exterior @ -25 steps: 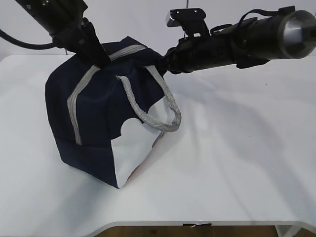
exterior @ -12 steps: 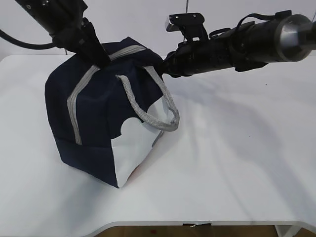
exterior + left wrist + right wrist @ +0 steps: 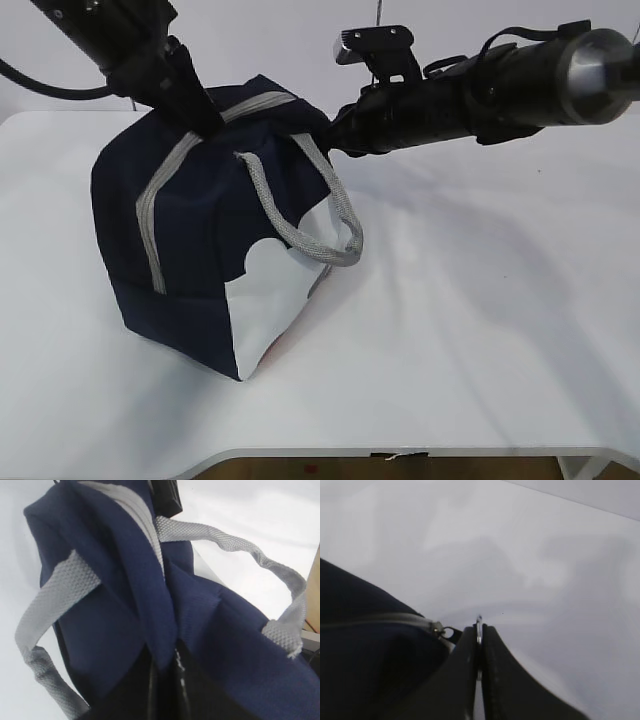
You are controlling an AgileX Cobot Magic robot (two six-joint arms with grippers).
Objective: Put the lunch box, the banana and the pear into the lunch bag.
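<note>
White table (image 3: 480, 330) under lunch bag (image 3: 190, 230)

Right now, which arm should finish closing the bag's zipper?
Right. Its pincer is shut on the ring pull at the zipper's end, while the left pincer pinches the bag's fabric, likely steadying it. The zipper looks nearly or fully closed.

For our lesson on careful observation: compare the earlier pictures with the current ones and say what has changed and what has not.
The right gripper, shut on the zipper's ring pull, dipped very slightly with its arm. The lunch bag stayed put on the table, its zipper closed, and the left gripper stayed clamped on its top fabric.
</note>
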